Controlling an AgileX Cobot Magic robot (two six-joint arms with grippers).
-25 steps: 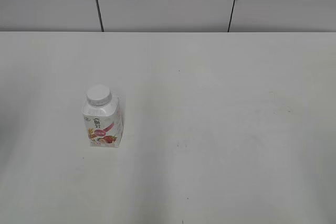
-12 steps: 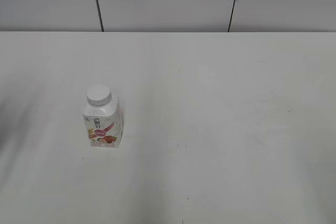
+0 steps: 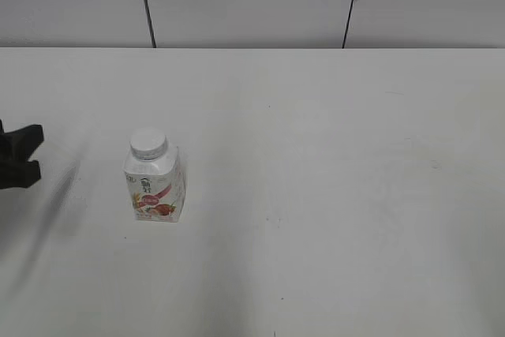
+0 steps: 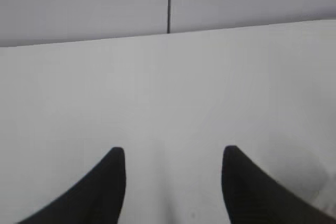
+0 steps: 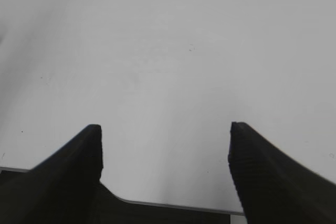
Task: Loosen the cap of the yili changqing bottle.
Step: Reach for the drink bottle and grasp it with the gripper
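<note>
The yili changqing bottle [image 3: 155,185] stands upright on the white table [image 3: 331,179], left of middle in the exterior view. It is small and white with a pink-red strawberry label. Its white ribbed cap [image 3: 148,143] sits on the neck. My left gripper [image 3: 30,153] shows at the left edge of the exterior view, well left of the bottle and apart from it. In the left wrist view the left gripper [image 4: 173,156] is open and empty over bare table. My right gripper [image 5: 165,129] is open and empty above the table's near edge; it is outside the exterior view. The bottle is partly in the left wrist view, at its lower right edge, and not in the right wrist view.
A grey panelled wall [image 3: 252,1] with dark vertical seams runs behind the table. The table's front edge [image 5: 173,204] shows low in the right wrist view.
My left gripper has come into the exterior view at the left edge, with its shadow on the table. The bottle has not moved.
</note>
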